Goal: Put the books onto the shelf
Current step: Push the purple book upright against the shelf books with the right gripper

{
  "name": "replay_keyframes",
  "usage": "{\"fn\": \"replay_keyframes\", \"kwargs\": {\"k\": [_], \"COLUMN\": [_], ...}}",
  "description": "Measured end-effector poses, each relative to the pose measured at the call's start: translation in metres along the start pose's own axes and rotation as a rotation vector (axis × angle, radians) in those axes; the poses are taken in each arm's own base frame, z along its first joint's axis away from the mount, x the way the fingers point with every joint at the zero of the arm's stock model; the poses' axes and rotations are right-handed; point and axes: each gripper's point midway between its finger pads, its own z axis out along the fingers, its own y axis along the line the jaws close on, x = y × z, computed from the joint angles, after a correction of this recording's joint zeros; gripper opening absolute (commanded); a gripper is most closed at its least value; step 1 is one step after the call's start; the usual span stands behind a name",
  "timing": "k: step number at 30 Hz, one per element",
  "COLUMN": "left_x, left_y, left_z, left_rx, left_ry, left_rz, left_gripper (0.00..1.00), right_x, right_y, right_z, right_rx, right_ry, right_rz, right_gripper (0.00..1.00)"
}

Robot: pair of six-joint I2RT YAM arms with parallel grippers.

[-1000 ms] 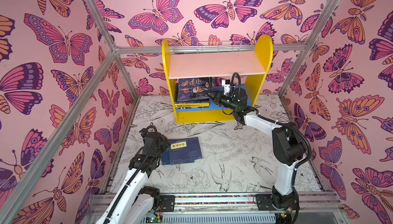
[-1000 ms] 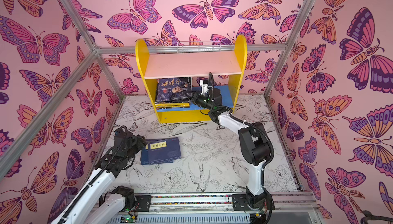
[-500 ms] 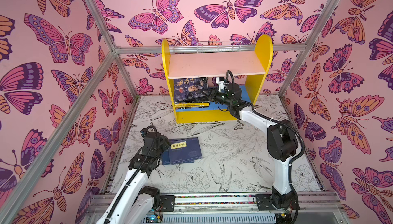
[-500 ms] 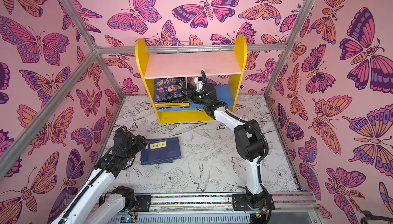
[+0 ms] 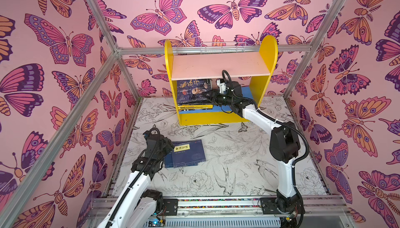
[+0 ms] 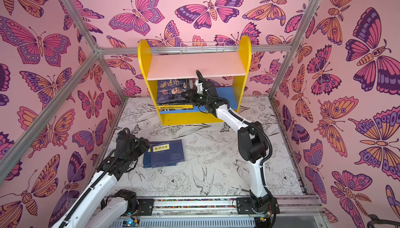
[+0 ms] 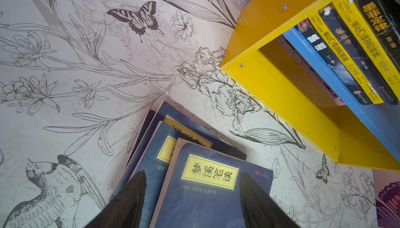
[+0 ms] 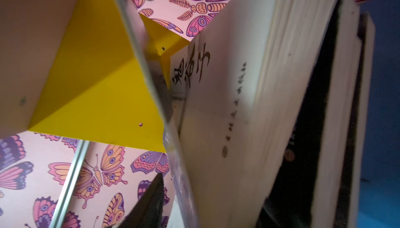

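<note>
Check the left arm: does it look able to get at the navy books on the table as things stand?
Probably yes. The left gripper hangs open right above the navy books, one finger on either side of the top cover, with nothing between; the right gripper is away at the shelf.

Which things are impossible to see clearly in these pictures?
- Right gripper: both top views too small to show a grip; the right wrist view shows one finger.
- Navy books: lower ones covered by the top one, count uncertain.
- Shelf: back of the lower tier hidden by the upper board.

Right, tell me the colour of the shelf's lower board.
Blue; the lower board shows best in the left wrist view, under the stacked books.
</note>
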Motion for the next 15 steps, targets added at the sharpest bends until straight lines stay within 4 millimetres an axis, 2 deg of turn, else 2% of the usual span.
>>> {"fn": "replay_keyframes", "kwargs": {"k": [4, 15], "left_x": [0.0, 0.0], "left_y": [0.0, 0.001], "left_z": [0.0, 0.0], "left_rx": [0.0, -0.005], "left_ry": [0.0, 0.001], "left_rz": [0.0, -0.002], "left_gripper": [0.71, 0.71], "right_x": [0.005, 0.001], "right_y": [-0.009, -0.013], "right_z": [-0.001, -0.014], "right_rx": [0.057, 0.158], "right_ry": [0.017, -0.002], "right_rz": [-0.027, -0.117], "right_gripper": [0.58, 0.64]}}
